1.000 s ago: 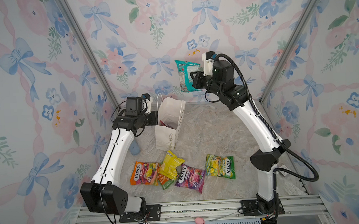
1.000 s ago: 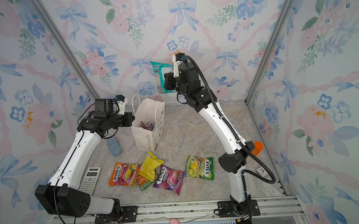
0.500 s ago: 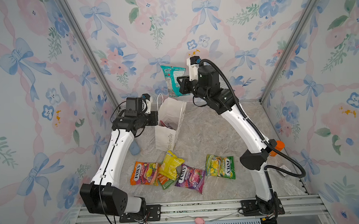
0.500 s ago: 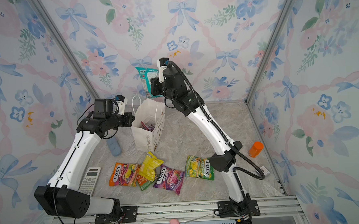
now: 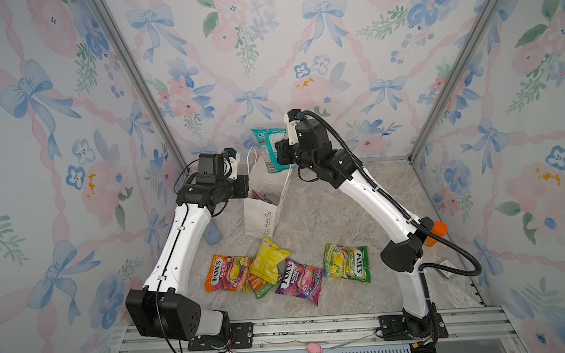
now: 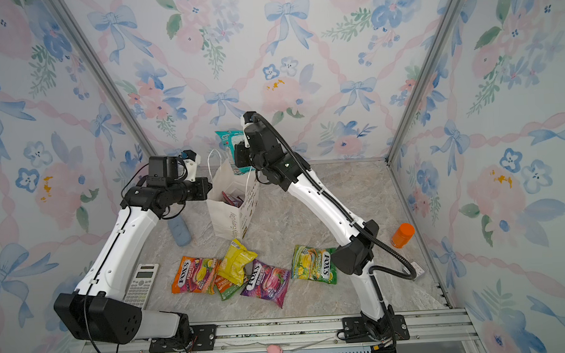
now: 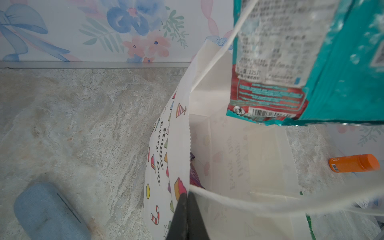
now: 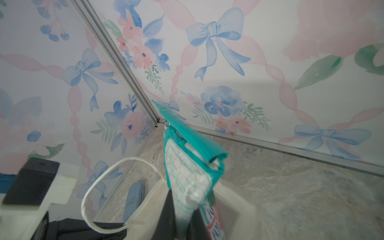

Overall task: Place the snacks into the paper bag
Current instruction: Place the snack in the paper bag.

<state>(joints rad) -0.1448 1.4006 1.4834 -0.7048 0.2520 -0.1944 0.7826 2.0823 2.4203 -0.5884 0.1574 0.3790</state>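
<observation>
Teal packet over upright paper bag, other packets nearby

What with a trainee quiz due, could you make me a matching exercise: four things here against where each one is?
Things:
1. teal packet
2. yellow packet
3. paper bag
4. orange bottle

Places:
A. rim pinched by the left gripper
B. upright near the table's right edge
C. held by the right gripper above the bag
D. lying partly on the green-and-orange packet

Pairs: 1-C, 2-D, 3-A, 4-B
</observation>
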